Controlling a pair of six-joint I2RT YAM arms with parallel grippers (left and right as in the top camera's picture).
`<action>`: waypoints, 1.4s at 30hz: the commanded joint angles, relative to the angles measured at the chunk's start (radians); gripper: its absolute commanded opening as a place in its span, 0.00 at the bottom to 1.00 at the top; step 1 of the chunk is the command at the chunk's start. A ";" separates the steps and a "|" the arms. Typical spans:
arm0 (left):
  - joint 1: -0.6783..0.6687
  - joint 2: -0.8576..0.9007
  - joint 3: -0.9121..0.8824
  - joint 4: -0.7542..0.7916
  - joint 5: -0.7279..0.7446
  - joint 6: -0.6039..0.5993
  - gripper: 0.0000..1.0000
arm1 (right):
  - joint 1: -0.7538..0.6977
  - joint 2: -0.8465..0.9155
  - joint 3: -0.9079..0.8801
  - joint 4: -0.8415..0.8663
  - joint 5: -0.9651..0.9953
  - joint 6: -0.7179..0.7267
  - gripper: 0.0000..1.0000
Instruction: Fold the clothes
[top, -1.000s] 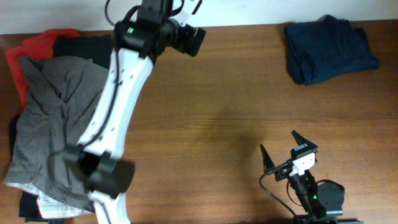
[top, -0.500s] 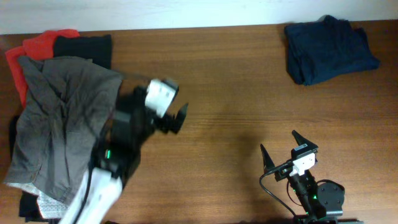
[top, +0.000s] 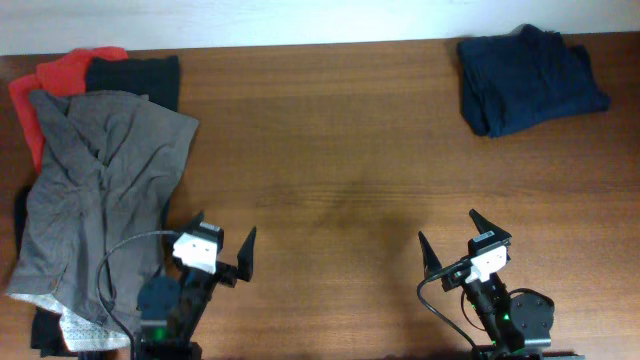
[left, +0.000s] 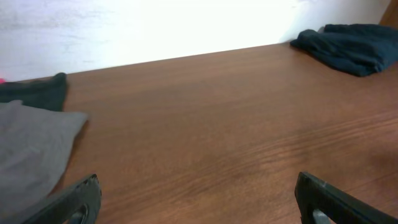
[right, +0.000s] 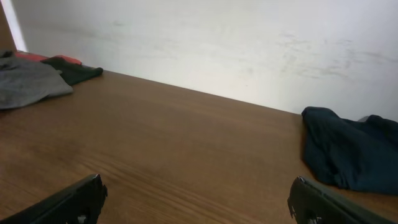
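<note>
Brown wood of the table (top: 340, 170) fills the scene. At its near edge sit both arms: the left gripper (top: 224, 225) and the right gripper (top: 446, 225) each have their jaws spread wide, holding nothing and pointing toward the far side.

Just left of the left gripper lies the near end of a rumpled grey garment (top: 95, 200), and a black cable (top: 112, 262) from that arm loops over its edge. This garment tops a pile running up the left side of the table. At its far end a red garment (top: 55, 78) and a black garment (top: 135, 72) poke out from under it.

Open wood stretches ahead of both grippers. The shorts (top: 528, 80) – dark navy, in a loose bundle – lie in the far right corner, well apart from the pile and from either gripper. Behind everything stands a white wall (right: 217, 43).
</note>
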 joint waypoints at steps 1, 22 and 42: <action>0.021 -0.081 -0.042 -0.044 0.008 0.005 0.99 | 0.009 -0.008 -0.009 0.000 0.009 0.008 0.99; 0.021 -0.315 -0.042 -0.263 -0.196 0.028 0.99 | 0.009 -0.008 -0.009 0.000 0.009 0.008 0.99; 0.021 -0.435 -0.042 -0.261 -0.196 0.028 0.99 | 0.009 -0.008 -0.009 0.000 0.009 0.008 0.99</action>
